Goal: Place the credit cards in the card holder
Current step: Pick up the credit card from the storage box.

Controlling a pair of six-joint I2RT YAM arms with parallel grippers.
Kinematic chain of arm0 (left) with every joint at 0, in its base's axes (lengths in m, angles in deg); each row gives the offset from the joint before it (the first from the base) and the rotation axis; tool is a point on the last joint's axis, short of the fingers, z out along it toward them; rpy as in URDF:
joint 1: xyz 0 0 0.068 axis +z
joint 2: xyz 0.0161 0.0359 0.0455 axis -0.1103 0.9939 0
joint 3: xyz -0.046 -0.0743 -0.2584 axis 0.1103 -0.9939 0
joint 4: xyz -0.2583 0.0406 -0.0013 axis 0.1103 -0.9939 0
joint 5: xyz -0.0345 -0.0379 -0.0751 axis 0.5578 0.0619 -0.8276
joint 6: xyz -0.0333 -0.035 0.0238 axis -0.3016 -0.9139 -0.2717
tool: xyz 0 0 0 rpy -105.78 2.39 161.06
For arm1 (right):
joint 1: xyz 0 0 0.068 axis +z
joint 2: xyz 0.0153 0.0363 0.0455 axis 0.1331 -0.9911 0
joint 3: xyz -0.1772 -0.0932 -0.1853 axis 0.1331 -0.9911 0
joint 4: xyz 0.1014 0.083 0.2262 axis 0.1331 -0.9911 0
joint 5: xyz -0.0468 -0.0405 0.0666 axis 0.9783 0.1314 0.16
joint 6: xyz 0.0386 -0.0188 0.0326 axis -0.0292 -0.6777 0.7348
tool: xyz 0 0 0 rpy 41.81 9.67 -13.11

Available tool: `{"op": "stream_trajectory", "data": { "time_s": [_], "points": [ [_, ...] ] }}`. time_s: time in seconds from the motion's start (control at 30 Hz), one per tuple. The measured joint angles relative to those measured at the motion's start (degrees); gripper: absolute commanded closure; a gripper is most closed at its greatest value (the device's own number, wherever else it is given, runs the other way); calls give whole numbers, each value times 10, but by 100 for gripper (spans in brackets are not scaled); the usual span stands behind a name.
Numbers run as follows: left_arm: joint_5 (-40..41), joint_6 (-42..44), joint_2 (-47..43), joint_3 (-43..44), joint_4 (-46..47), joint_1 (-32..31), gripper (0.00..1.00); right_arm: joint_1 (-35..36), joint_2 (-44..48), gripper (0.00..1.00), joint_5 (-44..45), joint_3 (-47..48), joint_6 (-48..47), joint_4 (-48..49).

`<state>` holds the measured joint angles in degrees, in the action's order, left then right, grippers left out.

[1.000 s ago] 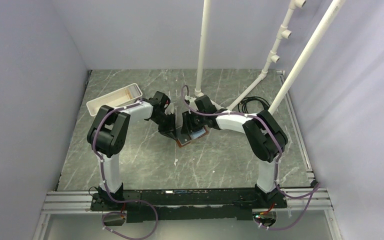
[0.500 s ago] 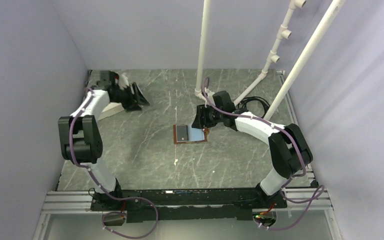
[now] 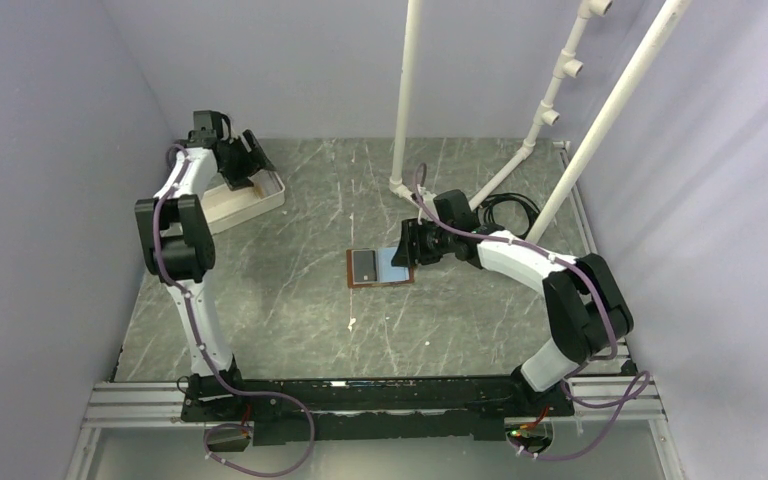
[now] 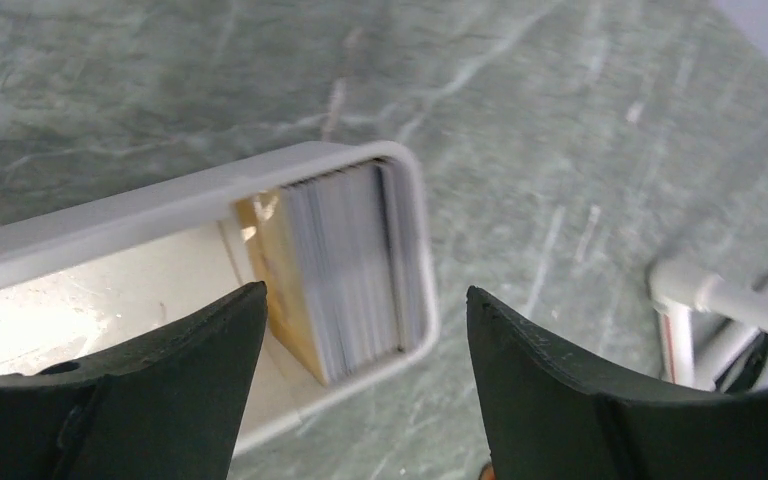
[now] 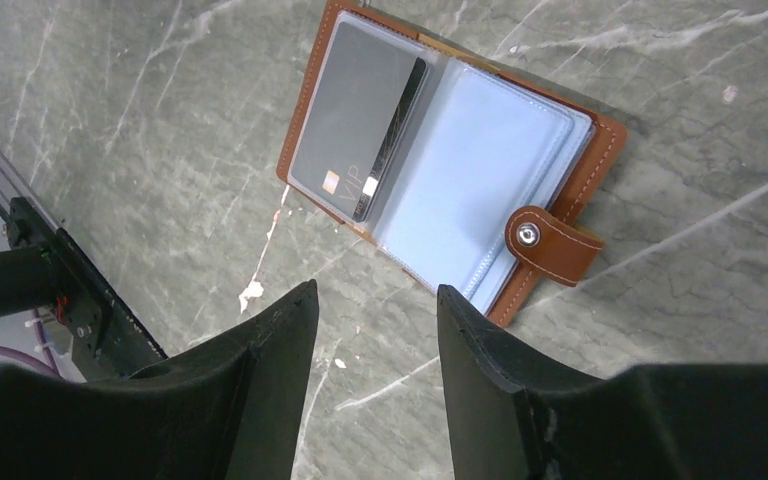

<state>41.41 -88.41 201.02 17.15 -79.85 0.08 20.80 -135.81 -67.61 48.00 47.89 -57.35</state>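
**Figure.** We view the table from above and from each wrist. The card holder (image 3: 380, 267) lies open and flat near the middle of the table with its sleeves facing up. Its strap tab (image 5: 552, 245) is unfastened and folded in over the edge — so placed, we judge, that a card can be slid in without the leaves being held apart. One grey card (image 5: 355, 120) marked VIP sits in the sleeve of one leaf. The pale blue sleeve (image 5: 480, 175) of the other leaf looks unfilled.

The right jaws hang near the holder's strap side, parted by a moderate gap and gripping nothing. We read this as standing by to steady the holder.

The other credit cards (image 4: 345, 265) stand on edge, packed as a stack against one end wall of the white tray (image 4: 160, 195) in the far left corner of the table. Upright like this, their edges offer the jaws something to pinch. The left jaws hover over that end of the tray, spread wide with the stack showing between them and touching no card. The step in hand, as we judge it, is fetching the next card.
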Motion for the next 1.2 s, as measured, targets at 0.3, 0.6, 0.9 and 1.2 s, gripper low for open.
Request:
{"op": "stream_trajectory", "data": {
  "time_s": [0.3, 0.6, 0.9, 1.2],
  "points": [
    [15, -57, 52, -5, 15, 2, 33, -13, 21, 50, -4, -8, 0, 0],
    [-35, -97, 45, -48, 78, 19, 57, -15, 22, 50, -4, -20, 0, 0],
    [-35, -101, 42, -50, 80, 20, 49, -16, 22, 50, -4, -24, 0, 0],
    [-52, -104, 40, -53, 85, 21, 41, -16, 22, 50, -4, -29, 0, 0]
  ]
}}
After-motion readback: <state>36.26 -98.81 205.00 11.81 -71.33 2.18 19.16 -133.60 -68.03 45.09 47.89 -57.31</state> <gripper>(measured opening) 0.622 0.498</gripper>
